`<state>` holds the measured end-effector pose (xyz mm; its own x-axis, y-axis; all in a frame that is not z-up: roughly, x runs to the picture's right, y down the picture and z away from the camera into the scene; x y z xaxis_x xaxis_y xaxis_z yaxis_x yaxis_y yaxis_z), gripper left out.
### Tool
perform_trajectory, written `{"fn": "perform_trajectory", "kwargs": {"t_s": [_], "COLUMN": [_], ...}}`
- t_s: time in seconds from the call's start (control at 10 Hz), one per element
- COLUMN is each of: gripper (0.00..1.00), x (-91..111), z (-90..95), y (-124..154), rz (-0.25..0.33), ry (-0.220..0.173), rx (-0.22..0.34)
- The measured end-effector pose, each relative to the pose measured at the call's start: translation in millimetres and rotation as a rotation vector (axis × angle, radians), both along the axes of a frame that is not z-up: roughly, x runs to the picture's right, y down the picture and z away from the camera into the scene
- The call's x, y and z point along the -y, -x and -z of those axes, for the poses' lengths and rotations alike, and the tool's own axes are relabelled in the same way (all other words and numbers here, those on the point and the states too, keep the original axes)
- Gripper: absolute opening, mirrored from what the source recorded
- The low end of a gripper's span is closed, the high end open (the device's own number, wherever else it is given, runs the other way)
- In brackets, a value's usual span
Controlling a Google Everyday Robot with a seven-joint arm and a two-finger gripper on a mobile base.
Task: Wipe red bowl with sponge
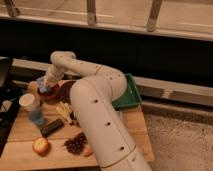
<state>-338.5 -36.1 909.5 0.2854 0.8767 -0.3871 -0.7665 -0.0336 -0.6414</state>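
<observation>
Small round orange-red bowl (50, 94) at left of frame on wooden table (30, 135), likely rigid, light, prone to sliding under pressure. Soft light-blue rectangular sponge (43, 88) pressed inside, clamped in gripper (45, 85), best pinched across short sides. Dark purple bowl (65, 91) just beside; contents unclear.

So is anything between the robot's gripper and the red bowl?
Yes, the sponge. The gripper is shut on the small light-blue sponge, right over the small round orange-red bowl at the wooden table's back left.
</observation>
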Motion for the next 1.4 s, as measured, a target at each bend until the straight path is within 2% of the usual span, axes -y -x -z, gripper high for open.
{"fn": "perform_trajectory", "kwargs": {"t_s": [0.2, 0.3, 0.5, 0.8, 1.0, 1.4], "gripper": [0.0, 0.0, 0.0, 0.0, 0.0, 0.0], "x": [-11.4, -13.6, -4.7, 29.7, 39.0, 37.0], "z": [9.3, 8.0, -1.2, -18.9, -20.2, -5.6], "y": [-5.7, -10.0, -23.6, -46.1, -39.1, -10.9], "rz": [0.018, 0.023, 0.025, 0.008, 0.008, 0.011], "ry": [0.019, 0.027, 0.027, 0.0, -0.021, -0.049], "rx": [-0.017, -0.033, -0.067, -0.108, -0.093, -0.023]}}
